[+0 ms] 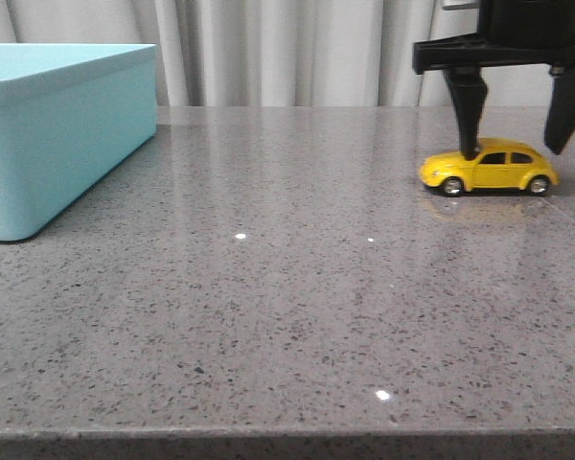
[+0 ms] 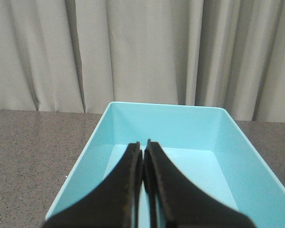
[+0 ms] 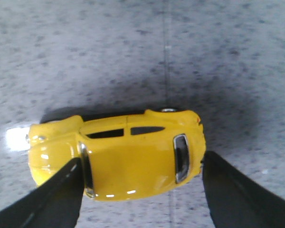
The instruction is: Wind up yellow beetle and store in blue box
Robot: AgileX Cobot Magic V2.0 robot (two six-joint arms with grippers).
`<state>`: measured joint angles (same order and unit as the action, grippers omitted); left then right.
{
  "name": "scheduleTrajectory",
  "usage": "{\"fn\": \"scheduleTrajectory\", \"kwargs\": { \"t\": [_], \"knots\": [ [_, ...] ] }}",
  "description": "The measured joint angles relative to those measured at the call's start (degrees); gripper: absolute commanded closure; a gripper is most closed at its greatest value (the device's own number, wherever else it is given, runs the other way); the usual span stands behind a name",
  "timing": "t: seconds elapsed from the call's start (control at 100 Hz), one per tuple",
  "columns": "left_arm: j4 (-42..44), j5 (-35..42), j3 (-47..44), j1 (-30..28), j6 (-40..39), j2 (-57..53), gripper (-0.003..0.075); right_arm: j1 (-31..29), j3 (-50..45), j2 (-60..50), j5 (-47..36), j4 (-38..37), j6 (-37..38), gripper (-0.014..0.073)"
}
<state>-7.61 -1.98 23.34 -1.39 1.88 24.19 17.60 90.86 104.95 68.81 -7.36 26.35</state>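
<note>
— Where's your yellow beetle (image 1: pixel 490 167)?
— On the bench (image 1: pixel 287 287), wheels down, at your right, between the spread fingers of your right tool (image 1: pixel 519 149).
— And your left tool (image 2: pixel 143 147)?
— Closed, gripping nothing, above the blue box (image 2: pixel 237 142).

Left gripper (image 2: pixel 143 156), black, fingers pressed together w/ only a thin slit between them, hangs over the near end of the blue box (image 2: pixel 249 152). Box is pale turquoise, open-topped, inside bare where visible. Grey speckled table (image 2: pixel 35 156) lies either side of it. Pale pleated curtain (image 2: pixel 142 52) closes off the far bkgd.
</note>
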Motion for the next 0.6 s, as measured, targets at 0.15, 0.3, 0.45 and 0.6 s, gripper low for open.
{"fn": "scheduleTrajectory", "kwargs": {
  "t": [0.15, 0.3, 0.45, 0.6],
  "knots": [
    [0.0, 0.0, 0.0, 0.0, 0.0, 0.0, 0.0739, -1.85, 0.08, 0.0, 1.01, -1.56, -0.07, 0.0064],
    [0.0, 0.0, 0.0, 0.0, 0.0, 0.0, 0.0739, -2.38, 0.08, -0.4, 1.4, -2.28, -0.69, 0.0064],
    [0.0, 0.0, 0.0, 0.0, 0.0, 0.0, 0.0739, -2.38, -0.28, -2.71, 0.82, -3.64, -0.81, 0.0064],
    [0.0, 1.29, 0.0, 0.0, 0.0, 0.0, 0.0739, -1.93, -0.4, -9.31, 0.19, -3.01, -1.17, 0.0064]
  ]
}}
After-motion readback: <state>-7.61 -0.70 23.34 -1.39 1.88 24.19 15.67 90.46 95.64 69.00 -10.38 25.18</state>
